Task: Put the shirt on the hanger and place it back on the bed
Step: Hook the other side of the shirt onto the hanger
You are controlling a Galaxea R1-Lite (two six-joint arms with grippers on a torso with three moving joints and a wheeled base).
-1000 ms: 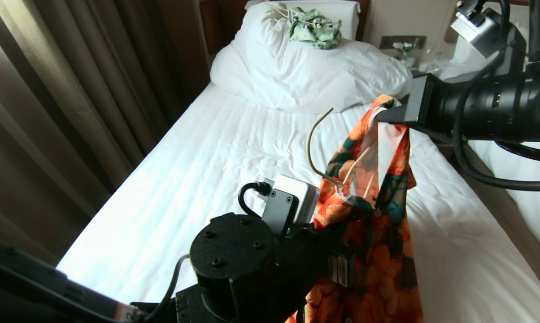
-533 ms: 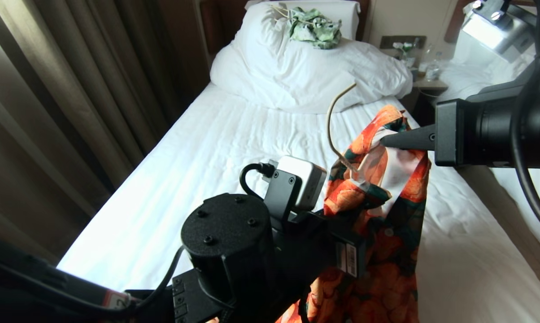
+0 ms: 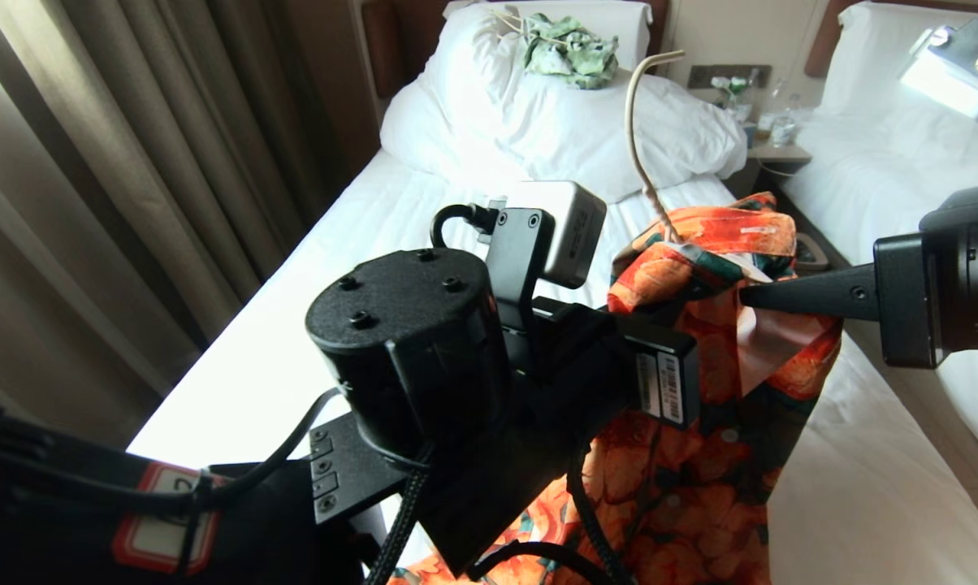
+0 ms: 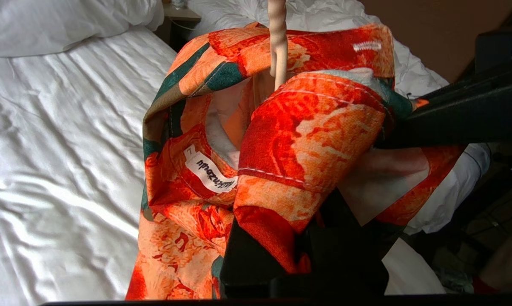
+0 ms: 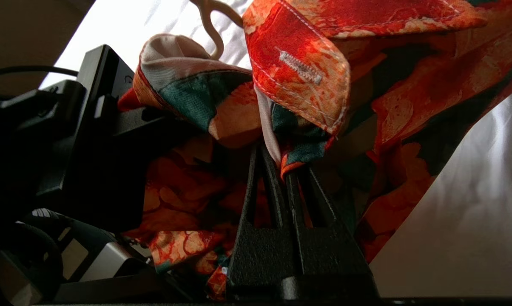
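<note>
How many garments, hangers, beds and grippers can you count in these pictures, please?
Garments: 2, the flowered shirt and a pale green patterned garment on the bedding.
Hangers: 2, the hanger rising from the shirt's collar and one with the green garment.
Beds: 2, the bed and a second white bed.
Grippers: 2, left gripper and right gripper.
Total: 8

white neck label inside shirt, numeral "7", script brand unreadable
</note>
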